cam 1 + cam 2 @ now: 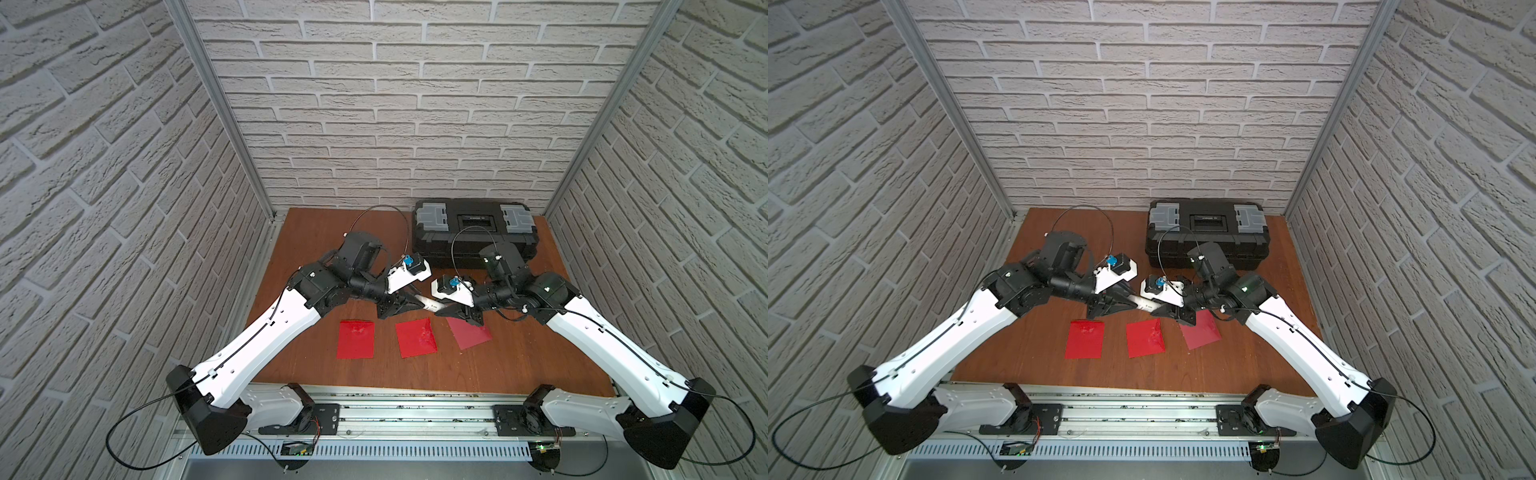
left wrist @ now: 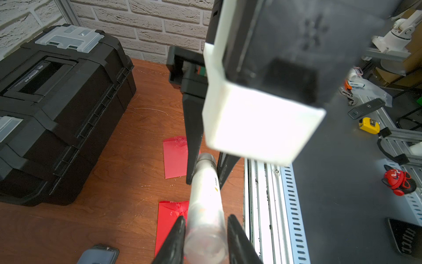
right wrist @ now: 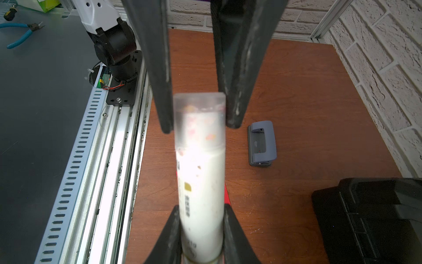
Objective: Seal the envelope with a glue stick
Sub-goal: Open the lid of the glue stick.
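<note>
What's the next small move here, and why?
Probably close the left pincer, then draw it straight back, away from the right pincer, to pull off the translucent cap. The right pincer looks closed on the glue stick in mid-air, on the white body; the left is part open around the cap, which is still on. No glue can reach the red envelopes until it comes off.

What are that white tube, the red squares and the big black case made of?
The glue stick: probably plastic, smooth white body with print, frosted see-through cap. The envelopes: likely thin glossy paper or foil; they lie flat and glint. The case: moulded matte black plastic, clear-grey lid inserts.
</note>
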